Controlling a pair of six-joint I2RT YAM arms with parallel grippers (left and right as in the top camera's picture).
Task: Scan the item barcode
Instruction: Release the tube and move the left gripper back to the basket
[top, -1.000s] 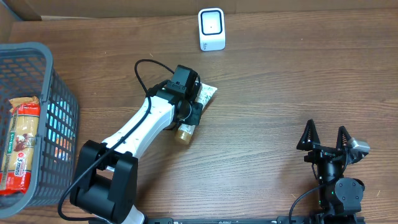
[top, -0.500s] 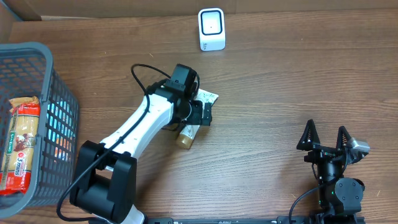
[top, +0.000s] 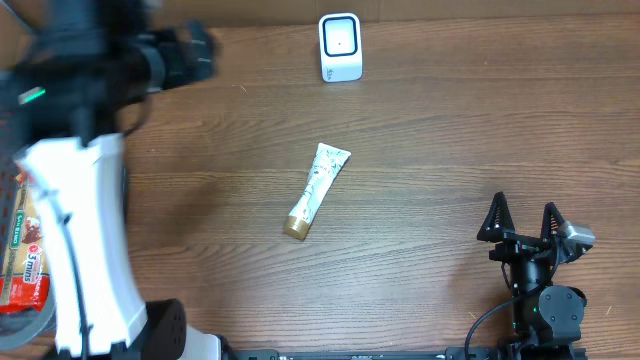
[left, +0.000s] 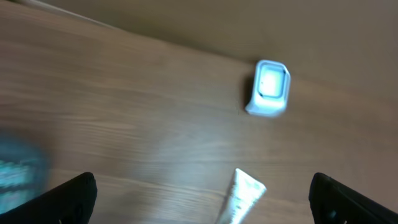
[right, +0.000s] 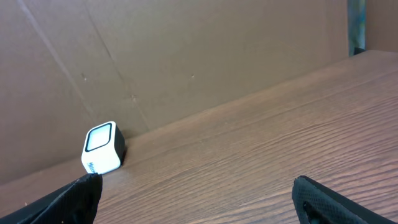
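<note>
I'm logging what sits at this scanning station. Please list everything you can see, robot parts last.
white squeezy tube with gold cap: one, white and gold, lying mid-table, nothing touching it
white box-shaped barcode scanner: one, white, table's far edge
red-and-yellow food packet: one, far left, in the basket
grey mesh plastic basket: one, grey, left edge, mostly hidden behind the left arm
brown wooden table: one, brown, under everything
brown cardboard wall: one, brown, behind the scanner
left gripper: one, black, raised at far left, jaws open, empty
right gripper: one, black, near right, jaws open, empty
</note>
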